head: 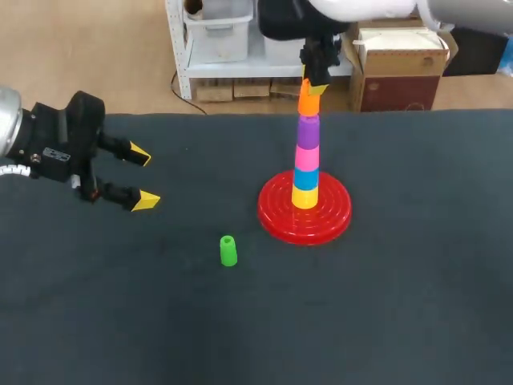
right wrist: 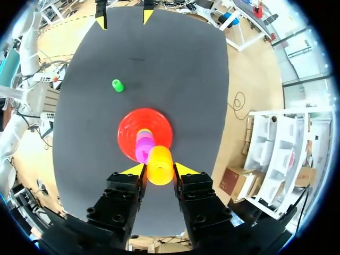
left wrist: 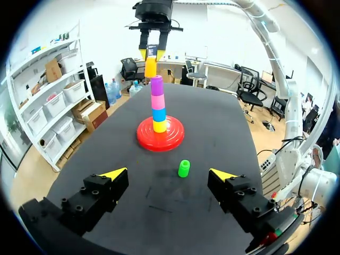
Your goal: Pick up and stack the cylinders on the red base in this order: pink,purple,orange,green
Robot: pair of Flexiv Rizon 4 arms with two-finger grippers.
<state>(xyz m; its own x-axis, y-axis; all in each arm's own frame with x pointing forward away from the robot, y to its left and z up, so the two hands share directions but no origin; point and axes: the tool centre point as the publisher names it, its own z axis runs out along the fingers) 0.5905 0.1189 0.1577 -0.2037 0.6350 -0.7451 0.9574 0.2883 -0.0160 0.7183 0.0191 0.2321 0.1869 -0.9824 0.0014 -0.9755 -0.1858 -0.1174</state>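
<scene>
Orange cylinder (right wrist: 160, 165) sits in right tool (right wrist: 159, 170), apparently touching purple cylinder (head: 308, 130).

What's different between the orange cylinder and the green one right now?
The orange cylinder is clamped between the right gripper's fingers; the green cylinder stands free, touched by nothing. Orange is up over the stack on the red base; green sits on the table, beside the base. Both stand upright.

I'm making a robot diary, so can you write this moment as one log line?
right claw: shut on orange cylinder, over stack | left claw: open | green cylinder: on table
</scene>
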